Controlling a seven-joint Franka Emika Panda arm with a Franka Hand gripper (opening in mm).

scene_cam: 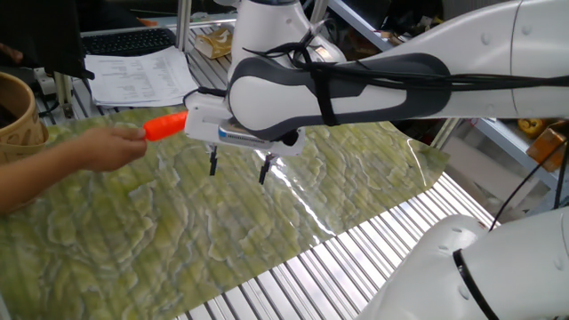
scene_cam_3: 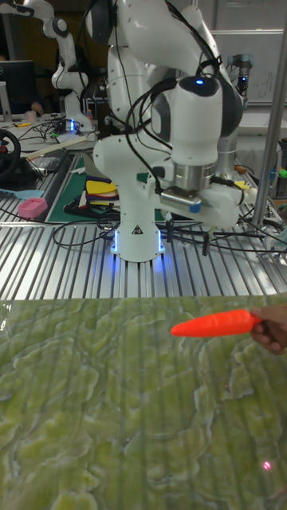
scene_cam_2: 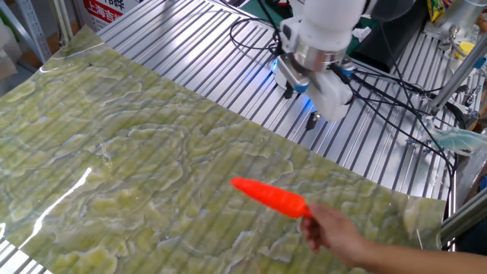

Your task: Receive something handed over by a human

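The something, an orange-red carrot toy (scene_cam: 164, 126), is held by its thick end in the human's hand (scene_cam: 96, 153), point toward the robot. My gripper (scene_cam: 238, 169) hangs open and empty just right of the carrot's tip, fingers pointing down over the green mat. In the other fixed view the carrot (scene_cam_2: 266, 196) and the hand (scene_cam_2: 335, 232) are well in front of the gripper (scene_cam_2: 299, 109), which sits over the bare metal slats. The tall fixed view shows the carrot (scene_cam_3: 215, 323) lower than the gripper (scene_cam_3: 187, 241), with the hand (scene_cam_3: 273, 328) at the right edge.
A tan wooden bucket (scene_cam: 18, 120) stands at the far left. Papers (scene_cam: 142, 76) lie behind the green mat (scene_cam: 178, 222). Cables (scene_cam_2: 380, 68) run over the slatted table by the robot base. Part of my own white arm (scene_cam: 498, 276) fills the lower right.
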